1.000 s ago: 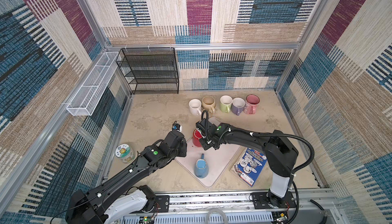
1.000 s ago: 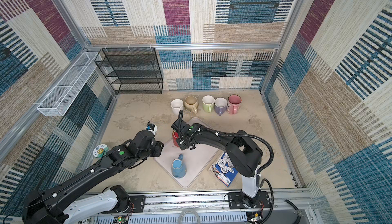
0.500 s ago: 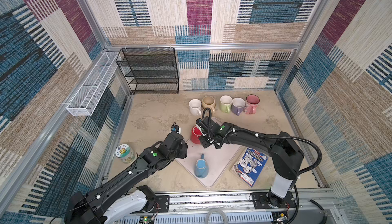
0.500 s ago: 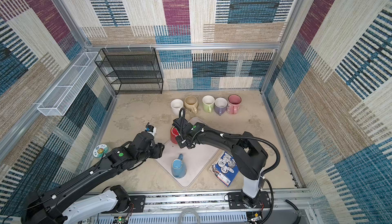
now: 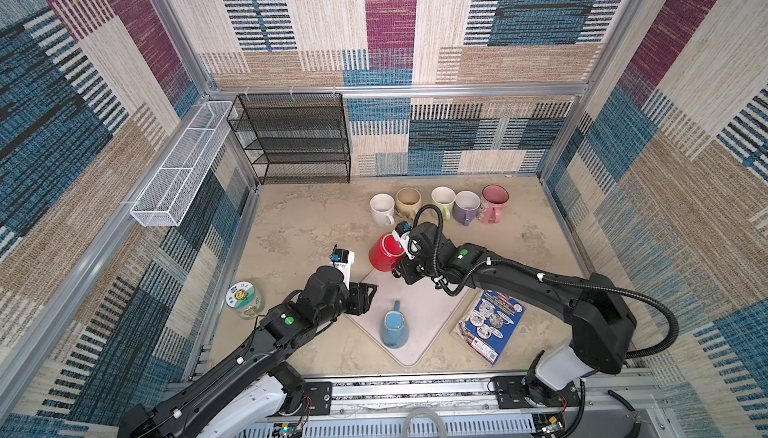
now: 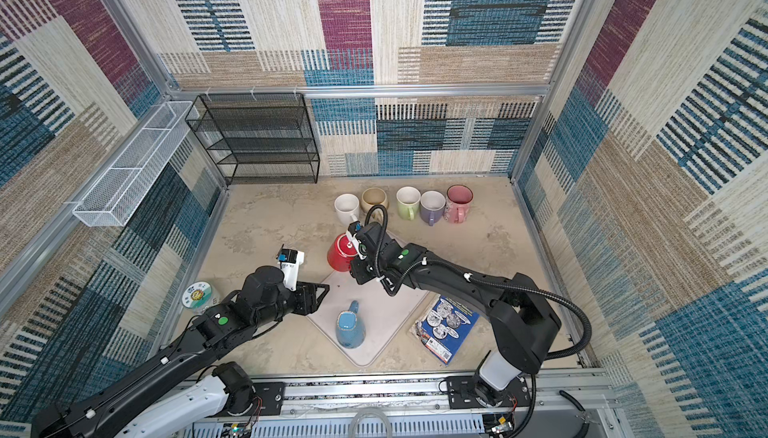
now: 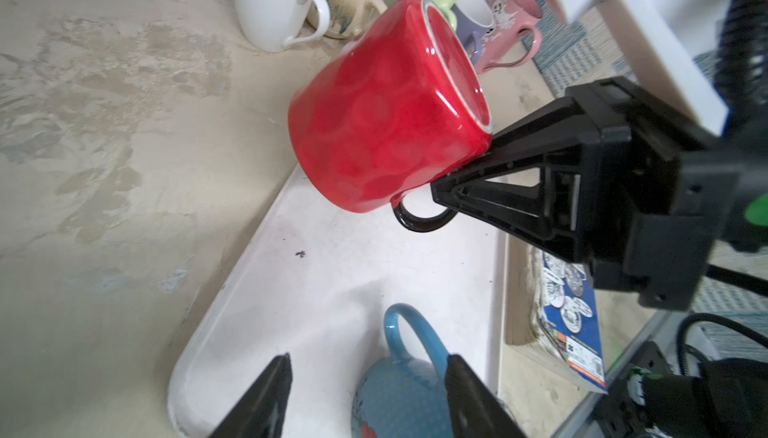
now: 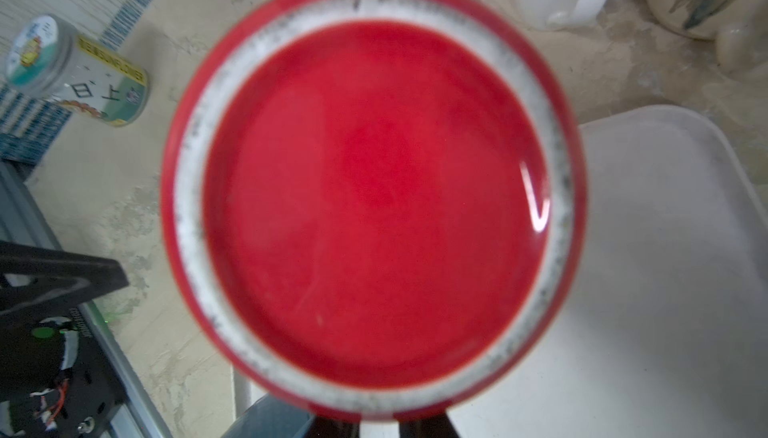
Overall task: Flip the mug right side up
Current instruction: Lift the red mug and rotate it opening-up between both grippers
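Observation:
A red mug (image 5: pixel 384 253) (image 6: pixel 340 251) (image 7: pixel 386 112) hangs tilted above the far corner of the white tray (image 5: pixel 424 332) (image 6: pixel 384 311). Its white-ringed base (image 8: pixel 374 199) faces the right wrist camera and its mouth points down and away. My right gripper (image 5: pixel 401 267) (image 7: pixel 449 184) is shut on the mug's black handle (image 7: pixel 419 222). My left gripper (image 5: pixel 369 292) (image 6: pixel 322 290) (image 7: pixel 368 373) stands open and empty at the tray's left edge, apart from the red mug. A blue mug (image 5: pixel 394 328) (image 7: pixel 399 394) rests on the tray beside it.
Several upright mugs line the back, from a white one (image 5: pixel 382 207) to a pink one (image 5: pixel 494 201). A labelled jar (image 5: pixel 245 299) stands left of the tray and a blue booklet (image 5: pixel 494 319) lies to its right. A black wire rack (image 5: pixel 295 137) fills the back left.
My left gripper has opened wider. The right gripper has raised the mug a little toward the back while still gripping its handle.

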Robot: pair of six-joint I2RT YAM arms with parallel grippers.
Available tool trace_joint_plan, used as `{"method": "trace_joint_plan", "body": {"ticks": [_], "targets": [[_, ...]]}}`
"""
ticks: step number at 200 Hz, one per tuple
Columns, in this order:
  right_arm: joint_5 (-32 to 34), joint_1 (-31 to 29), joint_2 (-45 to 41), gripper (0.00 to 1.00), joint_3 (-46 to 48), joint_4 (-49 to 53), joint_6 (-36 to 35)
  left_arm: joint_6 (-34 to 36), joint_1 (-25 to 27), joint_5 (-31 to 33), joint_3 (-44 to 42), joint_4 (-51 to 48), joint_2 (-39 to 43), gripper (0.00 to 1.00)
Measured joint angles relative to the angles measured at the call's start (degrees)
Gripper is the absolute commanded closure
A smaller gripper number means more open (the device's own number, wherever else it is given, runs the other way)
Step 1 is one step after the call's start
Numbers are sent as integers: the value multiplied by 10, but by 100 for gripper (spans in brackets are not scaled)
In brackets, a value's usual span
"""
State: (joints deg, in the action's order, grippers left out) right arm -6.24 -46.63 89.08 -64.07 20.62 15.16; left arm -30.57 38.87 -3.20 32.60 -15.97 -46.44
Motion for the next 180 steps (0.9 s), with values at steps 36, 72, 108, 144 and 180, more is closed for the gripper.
{"method": "trace_joint_plan", "body": {"ticks": [36, 72, 108, 144, 180], "targets": [[-66, 33, -64, 100, 62, -67, 18, -14, -16, -63, -31, 66, 17, 38], [-133, 58, -117, 100, 115, -145, 43, -38, -36, -131, -51, 141, 8, 41], [-205, 78, -149, 100, 152, -221, 68, -61, -43, -200, -55, 222, -25, 43], [-263, 89, -158, 100, 169, -275, 88, -73, -46, -240, -56, 284, -43, 46], [-324, 100, -162, 100, 181, -317, 103, -84, -49, -259, -63, 341, -48, 50]]}}
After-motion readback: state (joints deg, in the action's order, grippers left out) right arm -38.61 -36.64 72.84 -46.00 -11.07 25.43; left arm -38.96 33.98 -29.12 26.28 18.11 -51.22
